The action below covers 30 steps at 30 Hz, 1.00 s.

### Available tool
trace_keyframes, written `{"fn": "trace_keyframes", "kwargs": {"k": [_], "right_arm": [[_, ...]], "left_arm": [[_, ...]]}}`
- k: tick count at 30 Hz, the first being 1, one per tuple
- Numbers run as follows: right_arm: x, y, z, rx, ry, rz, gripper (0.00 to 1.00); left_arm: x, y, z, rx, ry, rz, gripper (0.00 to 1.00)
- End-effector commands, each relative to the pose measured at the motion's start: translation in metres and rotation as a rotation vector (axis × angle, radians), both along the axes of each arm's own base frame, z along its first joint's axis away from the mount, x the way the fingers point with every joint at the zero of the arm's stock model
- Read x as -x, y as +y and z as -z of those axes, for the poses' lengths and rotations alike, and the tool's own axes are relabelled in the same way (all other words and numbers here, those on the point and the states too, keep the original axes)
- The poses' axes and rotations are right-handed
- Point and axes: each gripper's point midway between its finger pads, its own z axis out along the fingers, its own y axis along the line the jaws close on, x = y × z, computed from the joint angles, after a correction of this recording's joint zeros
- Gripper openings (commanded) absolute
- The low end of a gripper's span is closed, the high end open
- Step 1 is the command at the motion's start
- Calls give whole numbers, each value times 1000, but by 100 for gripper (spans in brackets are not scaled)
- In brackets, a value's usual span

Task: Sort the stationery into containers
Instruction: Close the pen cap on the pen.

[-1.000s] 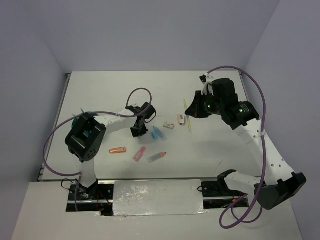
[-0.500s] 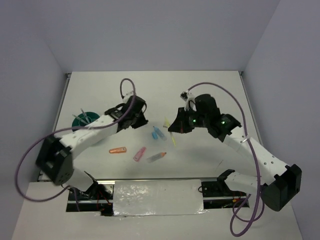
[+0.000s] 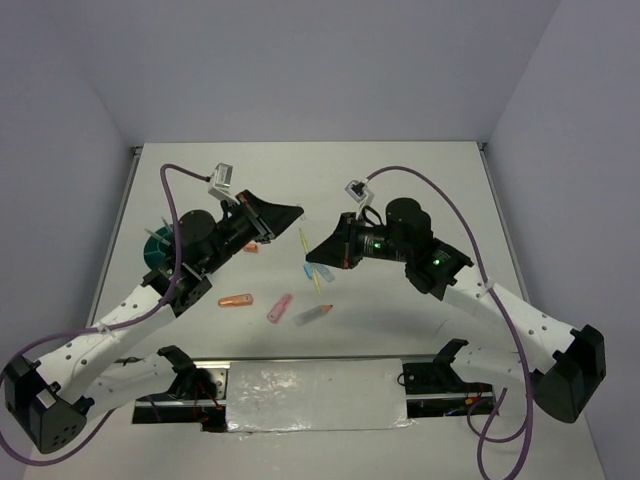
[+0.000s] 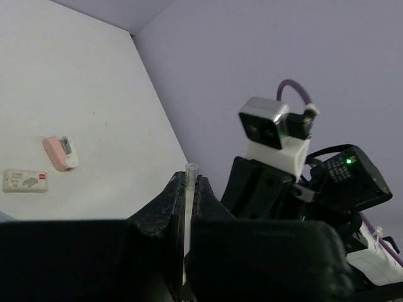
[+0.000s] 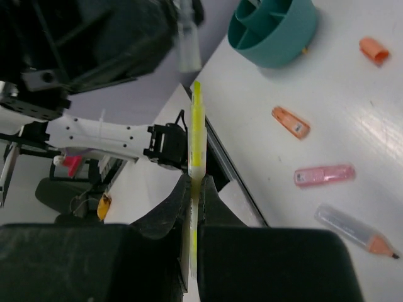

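Observation:
My left gripper [image 3: 293, 211] is raised above the table and shut on a thin clear tube [image 4: 188, 182], which also shows in the right wrist view [image 5: 186, 44]. My right gripper [image 3: 314, 250] faces it, shut on a thin yellow pen [image 5: 196, 132] that slants in the top view [image 3: 311, 258]. The two held ends are close together. The teal divided bowl [image 5: 272, 28] stands at the left, partly hidden by my left arm [image 3: 158, 249]. On the table lie an orange marker [image 3: 236, 299], a pink marker [image 3: 279, 307], a clear pencil-tipped marker [image 3: 313, 314] and a light-blue marker [image 3: 320, 272].
An orange cap [image 5: 374, 50] lies near the bowl. A small pink-and-white item [image 4: 61, 153] and a white eraser [image 4: 25, 180] lie on the table behind the grippers. Purple cables loop over both arms. The table's metal front rail [image 3: 310, 385] runs along the near edge.
My left arm has swung up, its gripper now lifted and pointing right. My right gripper has moved left with the yellow pen, so the two grippers now meet.

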Motion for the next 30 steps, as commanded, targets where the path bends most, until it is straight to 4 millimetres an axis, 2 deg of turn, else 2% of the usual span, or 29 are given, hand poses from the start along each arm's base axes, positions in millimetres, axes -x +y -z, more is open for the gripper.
{"fn": "trace_keyframes", "kwargs": {"k": [1, 4, 10, 25, 30], "right_arm": [[-3, -1, -50, -101, -140, 20, 0], [-3, -1, -58, -109, -158, 20, 0], [-5, -5, -50, -80, -149, 42, 0], [3, -10, -49, -65, -154, 44, 0], [6, -9, -49, -63, -151, 32, 0]], "left_arm": [[13, -2, -40, 49, -122, 58, 0], [16, -4, -40, 43, -119, 73, 0], [17, -2, -34, 43, -101, 69, 0], [6, 7, -43, 19, -111, 9, 0], [4, 8, -40, 24, -99, 1, 0]]}}
